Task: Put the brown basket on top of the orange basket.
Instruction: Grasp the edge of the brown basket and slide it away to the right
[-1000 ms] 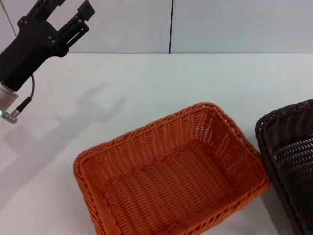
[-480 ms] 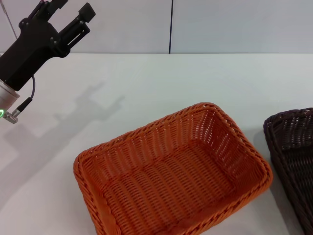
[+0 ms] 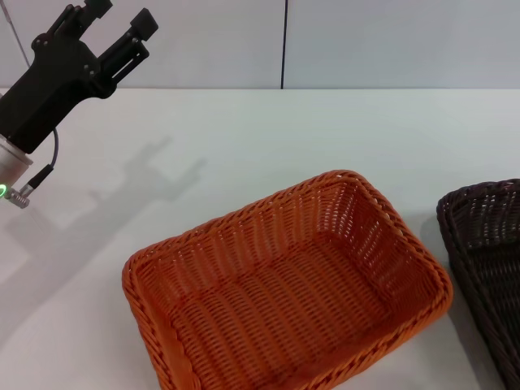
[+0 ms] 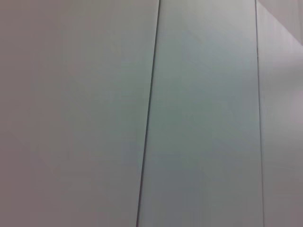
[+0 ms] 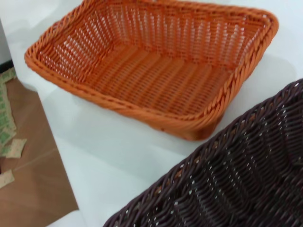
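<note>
The orange basket point(image 3: 284, 301) sits empty on the white table point(image 3: 268, 138), at the front middle of the head view. The brown basket point(image 3: 486, 252) stands just to its right, cut off by the picture's edge, with a narrow gap between the two rims. The right wrist view shows both from close by: the orange basket point(image 5: 156, 71) farther off and the brown basket point(image 5: 236, 179) right beneath the camera. My right gripper is not in view. My left gripper point(image 3: 114, 20) is raised at the far left, open and empty, well away from both baskets.
The table's front edge and the brown floor point(image 5: 28, 189) with paper scraps show in the right wrist view. The left wrist view shows only a grey panelled wall point(image 4: 151, 113). The same wall rises behind the table.
The brown basket has shifted to the right, away from the orange basket, so less of it shows. The left arm has barely moved. The orange basket has stayed put.
</note>
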### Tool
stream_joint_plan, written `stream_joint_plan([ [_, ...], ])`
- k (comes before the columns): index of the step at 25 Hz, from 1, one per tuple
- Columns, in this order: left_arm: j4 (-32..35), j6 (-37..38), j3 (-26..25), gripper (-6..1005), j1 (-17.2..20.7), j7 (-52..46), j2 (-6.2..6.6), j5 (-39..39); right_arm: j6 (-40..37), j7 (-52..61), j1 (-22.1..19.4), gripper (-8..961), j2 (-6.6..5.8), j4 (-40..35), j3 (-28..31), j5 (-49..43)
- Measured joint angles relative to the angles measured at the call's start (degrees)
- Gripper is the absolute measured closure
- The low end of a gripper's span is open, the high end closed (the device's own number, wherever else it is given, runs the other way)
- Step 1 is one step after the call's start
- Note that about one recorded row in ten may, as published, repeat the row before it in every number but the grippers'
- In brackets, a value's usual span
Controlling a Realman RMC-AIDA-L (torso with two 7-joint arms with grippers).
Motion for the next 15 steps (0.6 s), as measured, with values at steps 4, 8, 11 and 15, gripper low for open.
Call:
stream_joint_plan([
  [4, 0.0, 0.04, -0.41, 184, 0.6, 0.0, 0.01, 0.0, -0.1, 0.0, -0.08, 216, -0.01, -0.21, -0.2, -1.79],
  [8, 0.0, 0.03, -0.87, 184, 0.99, 0.0, 0.13, 0.0, -0.22, -0.07, -0.76, 216, 0.2, -0.09, -1.04, -4.01],
  [11, 0.0, 0.02, -1.18, 184, 1.01, 0.01, 0.14, 0.01, 0.3, -0.13, -1.59, 216, 0.64, 0.48, -2.91, -4.56],
  [15, 0.0, 0.01, -1.2, 184, 0.68, 0.0, 0.07, 0.01, 0.75, -0.48, -2.77, 216, 1.92, 0.94, -5.28, -4.65],
])
